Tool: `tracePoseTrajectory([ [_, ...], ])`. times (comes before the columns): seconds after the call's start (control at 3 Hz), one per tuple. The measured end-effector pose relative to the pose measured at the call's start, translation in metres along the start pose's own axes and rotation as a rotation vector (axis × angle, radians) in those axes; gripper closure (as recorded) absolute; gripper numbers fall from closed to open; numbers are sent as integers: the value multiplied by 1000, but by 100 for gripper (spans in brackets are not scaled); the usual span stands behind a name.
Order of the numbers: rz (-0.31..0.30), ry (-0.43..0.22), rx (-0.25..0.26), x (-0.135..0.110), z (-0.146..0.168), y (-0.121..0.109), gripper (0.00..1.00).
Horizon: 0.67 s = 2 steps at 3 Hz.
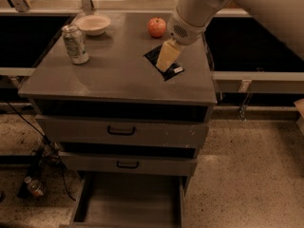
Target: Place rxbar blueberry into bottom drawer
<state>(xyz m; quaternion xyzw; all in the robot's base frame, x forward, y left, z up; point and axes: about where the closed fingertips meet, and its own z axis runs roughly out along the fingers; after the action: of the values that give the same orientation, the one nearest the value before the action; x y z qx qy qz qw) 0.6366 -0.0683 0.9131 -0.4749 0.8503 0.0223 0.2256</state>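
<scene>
The rxbar blueberry (153,57) is held above the grey cabinet top (114,75), near its right side, a dark wrapper with a white mark at its near end. My gripper (167,60) comes down from the upper right and is closed on the bar's middle, covering part of it. The bar is lifted clear of the surface. The bottom drawer (128,197) is pulled open at the cabinet's foot, a shallow grey tray with nothing on its floor.
A red apple (156,26) sits just behind the bar. A white bowl (93,23) and a drink can (76,43) stand at the back left. Two upper drawers with black handles (121,131) are shut. Cables and a bottle (35,187) lie on the floor at left.
</scene>
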Motion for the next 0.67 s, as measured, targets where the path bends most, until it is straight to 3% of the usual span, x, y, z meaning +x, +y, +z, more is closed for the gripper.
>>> tracePoseTrajectory([
  [0.33, 9, -60, 120, 19, -31, 21, 100],
  [0.67, 54, -59, 153, 68, -29, 47, 100],
])
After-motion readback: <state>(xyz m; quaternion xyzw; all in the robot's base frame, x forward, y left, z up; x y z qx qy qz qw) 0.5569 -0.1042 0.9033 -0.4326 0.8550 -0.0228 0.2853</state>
